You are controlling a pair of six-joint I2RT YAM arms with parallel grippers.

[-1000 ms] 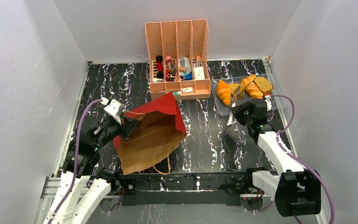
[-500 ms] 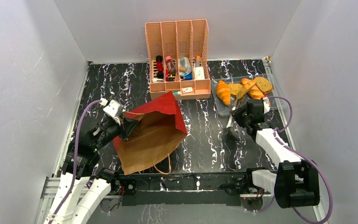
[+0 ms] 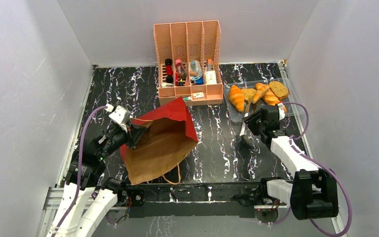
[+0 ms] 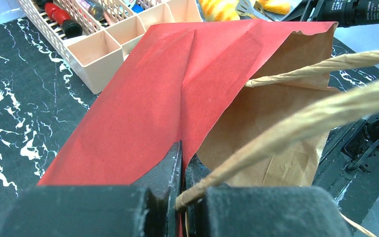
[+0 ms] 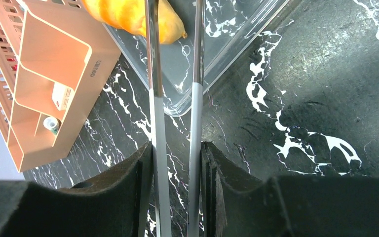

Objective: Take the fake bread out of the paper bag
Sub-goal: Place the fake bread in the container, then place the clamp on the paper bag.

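Fake bread [image 3: 261,93] lay in a clear plastic tray [image 3: 292,111] at the right rear of the bench [image 3: 217,143], the orange croissant [image 3: 236,98] at the tray's left end. The paper bag [image 3: 159,143] lay on its side near the left arm, well apart from the tray, red part toward the pink organizer [image 3: 187,59]. The left gripper [image 4: 183,153] was clamped on the bag's red edge and a loop handle [image 4: 296,123]. The right gripper [image 5: 176,153] gripped metal tongs [image 5: 152,74], whose arms reached over the tray's near corner, one crossing the croissant; a slotted tip showed beside the croissant.
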